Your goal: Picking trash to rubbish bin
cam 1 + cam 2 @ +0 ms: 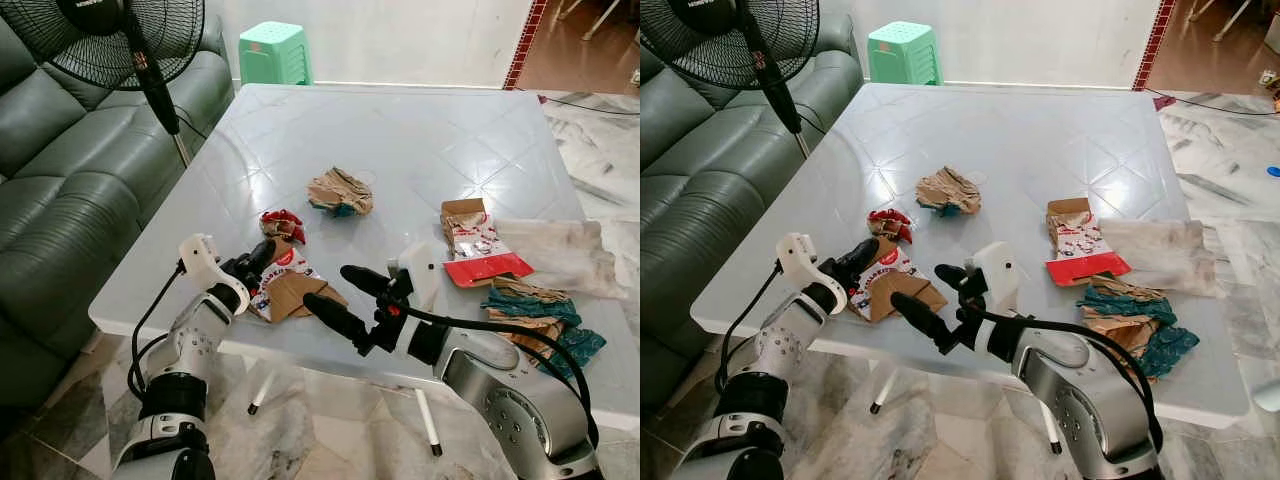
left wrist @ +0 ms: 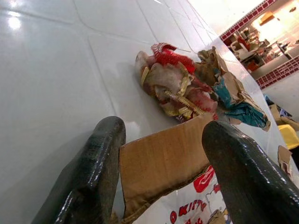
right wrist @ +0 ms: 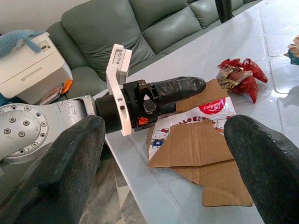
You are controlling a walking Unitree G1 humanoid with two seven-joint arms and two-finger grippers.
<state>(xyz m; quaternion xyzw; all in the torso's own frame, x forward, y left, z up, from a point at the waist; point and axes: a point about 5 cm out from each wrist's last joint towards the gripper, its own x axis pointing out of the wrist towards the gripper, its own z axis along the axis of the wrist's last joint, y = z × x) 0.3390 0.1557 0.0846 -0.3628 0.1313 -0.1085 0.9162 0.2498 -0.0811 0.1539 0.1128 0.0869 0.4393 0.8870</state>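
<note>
Already at the near edge of the white table (image 1: pixel 420 130), the left gripper (image 1: pixel 258 262) reaches over a flattened Hello Kitty carton (image 1: pixel 285 285), fingers spread, one on each side of its brown cardboard flap (image 2: pixel 161 161). The carton lies flat just ahead of those fingers, its long axis running roughly along the table edge toward the right gripper (image 1: pixel 345 300), which hovers with its fingers apart just off the edge beside the carton's other end. The left arm looks the better placed to close on it. A crumpled red wrapper (image 1: pixel 283 223) sits just beyond the carton, and a wad of brown paper (image 1: pixel 340 192) farther in. A red-and-white box (image 1: pixel 478 250) and teal-and-brown paper scraps (image 1: pixel 540 315) lie at the right. No rubbish bin can be made out; a green stool (image 1: pixel 274 52) stands beyond the table.
</note>
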